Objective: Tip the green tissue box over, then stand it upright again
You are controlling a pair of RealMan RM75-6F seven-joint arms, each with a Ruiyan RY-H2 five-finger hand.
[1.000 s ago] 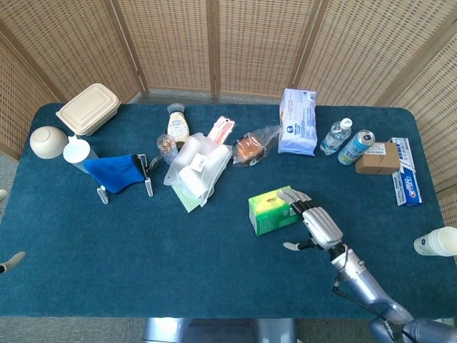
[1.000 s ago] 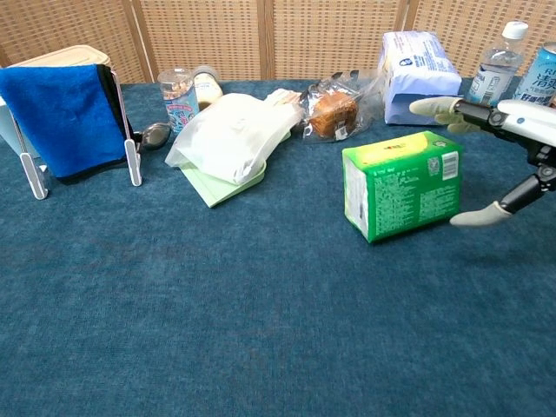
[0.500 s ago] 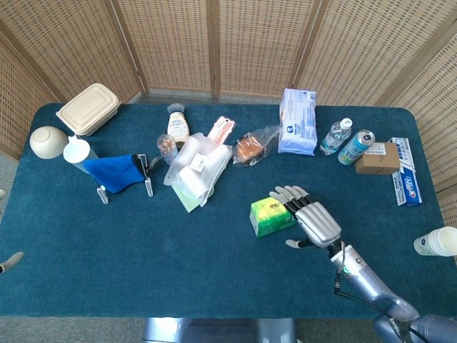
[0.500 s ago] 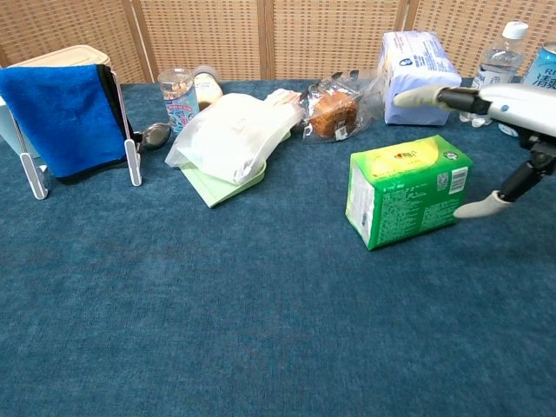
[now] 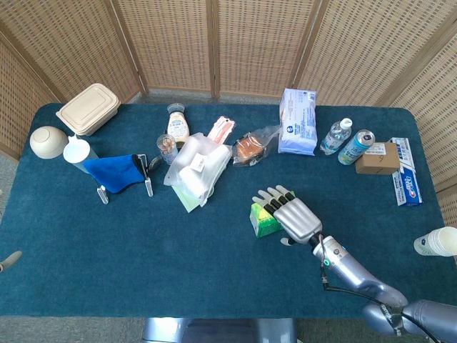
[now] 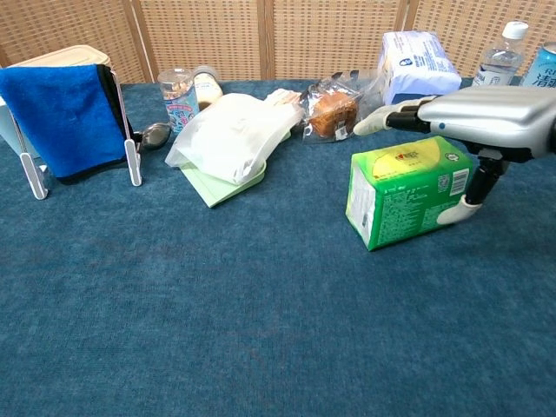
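The green tissue box [image 5: 262, 221] [image 6: 401, 196] stands on the blue table a little right of centre, leaning slightly with its left end lower. My right hand [image 5: 293, 216] [image 6: 473, 113] hovers flat over the box's top, fingers stretched out to the left and spread. Its thumb [image 6: 453, 214] is at the box's near long side, by the right end. Nothing is gripped in the hand. In the head view the hand hides most of the box. Of my left hand [image 5: 8, 259], only a pale tip shows at the table's left edge.
Behind the box lie a white plastic bag [image 6: 230, 126], a wrapped bun [image 6: 332, 113], a tissue pack [image 6: 417, 69], a water bottle [image 6: 499, 61] and a can [image 5: 355, 147]. A blue cloth on a rack [image 6: 65, 113] stands far left. Small boxes [image 5: 389, 158] sit at right.
My right hand has slid left over the box's top, now covering it. The box has stayed roughly where it was.
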